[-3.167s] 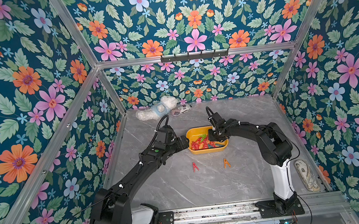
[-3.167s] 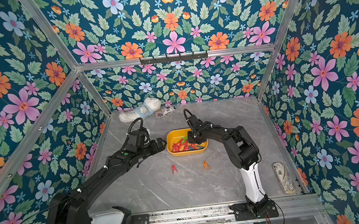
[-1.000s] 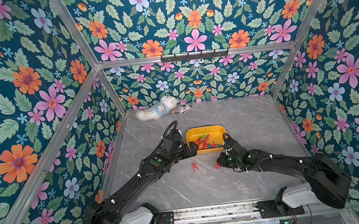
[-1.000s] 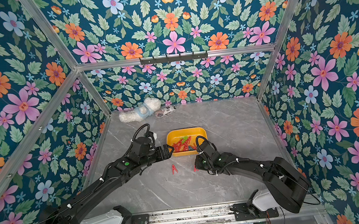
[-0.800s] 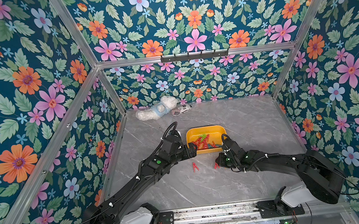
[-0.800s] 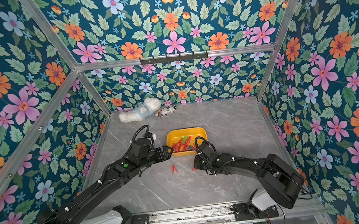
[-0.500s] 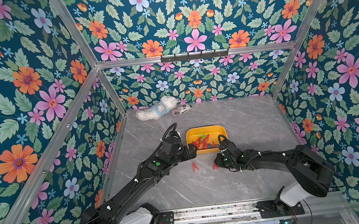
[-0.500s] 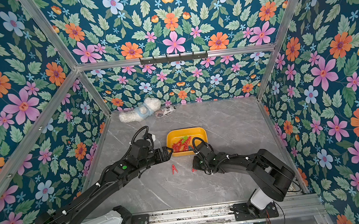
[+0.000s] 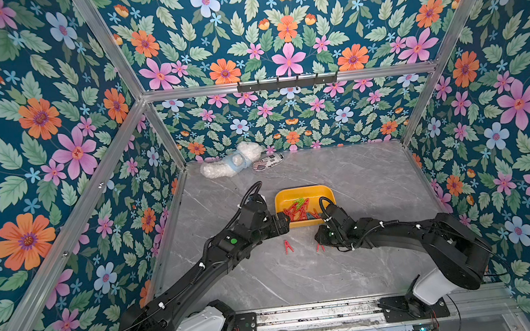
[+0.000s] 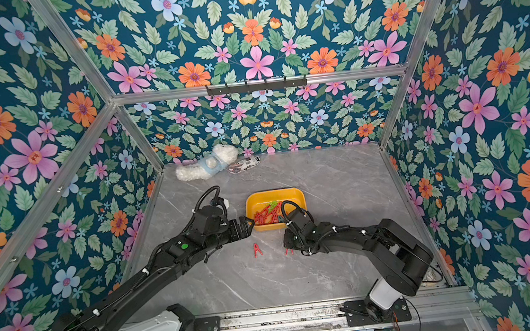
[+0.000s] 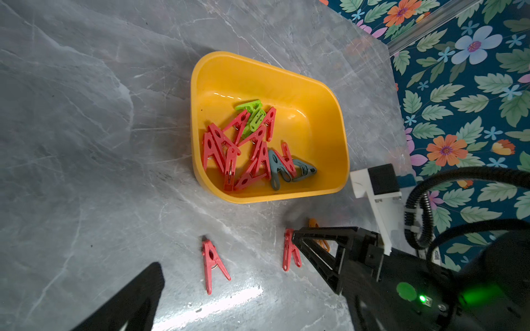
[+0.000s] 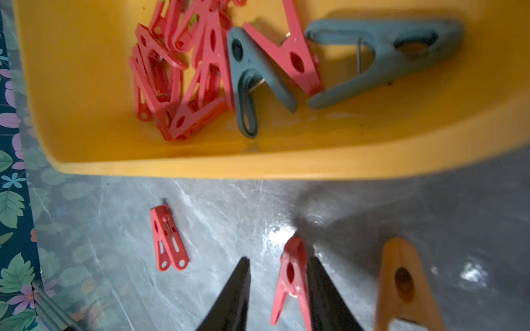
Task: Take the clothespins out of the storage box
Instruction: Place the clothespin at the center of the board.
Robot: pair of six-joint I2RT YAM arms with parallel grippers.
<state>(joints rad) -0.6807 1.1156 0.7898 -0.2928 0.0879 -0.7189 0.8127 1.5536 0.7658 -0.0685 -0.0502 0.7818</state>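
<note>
**Right gripper open around a red clothespin beside the box**

In both top views, the yellow plastic storage box [image 9: 303, 190] [image 10: 273, 193] sits on the grey marble-patterned tabletop [image 9: 358, 176]. A heap of mostly red clothespins [image 9: 297, 210] lies inside it. The left gripper [image 9: 283, 220] is at the box's near corner on the robot's left; it is well above the rim, not touching it. Outside the box, on its near side, a red plastic clothespin [image 9: 288, 246] lies flat. Close by, the right gripper [image 9: 320, 241] is low over a second red clothespin [image 9: 320, 247].

In the left wrist view, the box [image 11: 258, 66] holds red, lime-green [image 11: 252, 114] and grey clothespins [image 11: 286, 172]. One black finger [image 11: 134, 298] of the left gripper shows with nothing against it. This gripper is spread wide and empty. An orange plastic clothespin [image 11: 315, 223] peeks out behind the right gripper's fingertips.

In the right wrist view, the right gripper [image 12: 279, 260] has its jaws partly apart. The second red clothespin [image 12: 292, 280] lies on the tabletop between them, against one finger [image 12: 324, 286] and clear of the other, so it is not pinched. The orange clothespin [image 12: 404, 283] lies just outside the jaws, on the same near side of the box [image 12: 258, 169].
</note>
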